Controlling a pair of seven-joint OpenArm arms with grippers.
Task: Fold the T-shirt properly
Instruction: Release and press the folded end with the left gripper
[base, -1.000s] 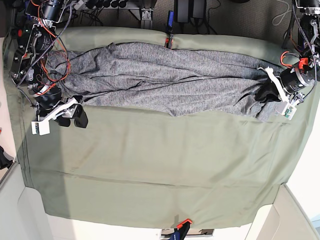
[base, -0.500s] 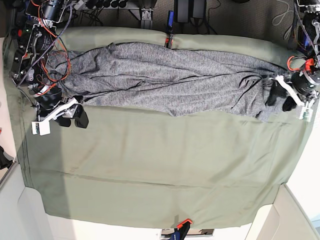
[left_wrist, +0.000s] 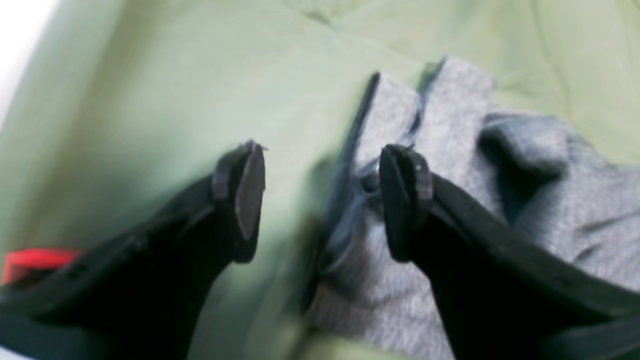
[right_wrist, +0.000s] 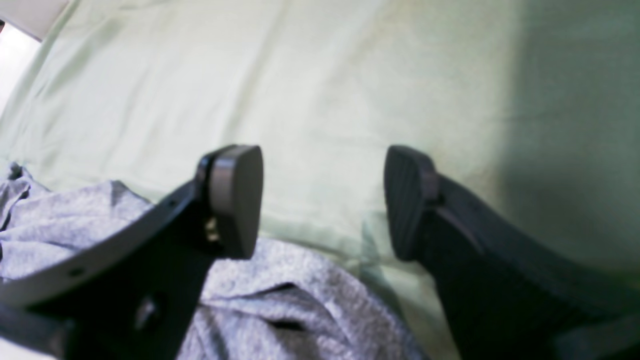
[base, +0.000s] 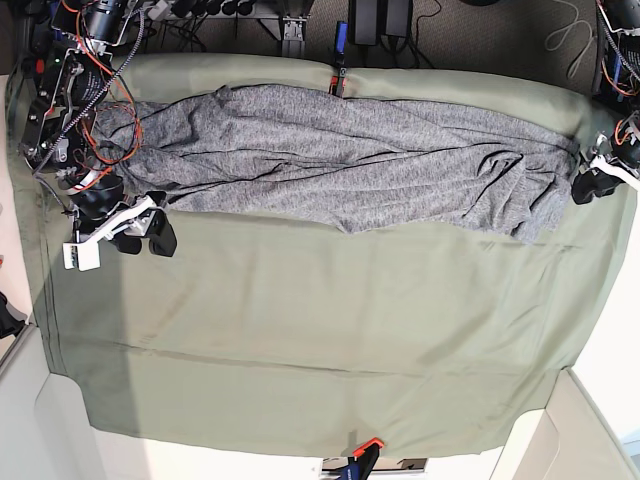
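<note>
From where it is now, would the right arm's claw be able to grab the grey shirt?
Probably yes. The right gripper hangs open over the green sheet, right at the T-shirt edge, with nothing between them.

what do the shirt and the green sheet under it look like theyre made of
T-shirt: soft knit, likely cotton-blend jersey, matte; mottled heather-grey speckle and limp, rumpled folds. Green sheet: thin woven cloth, matte, smooth with shallow creases; the exact fibre cannot be told.
</note>
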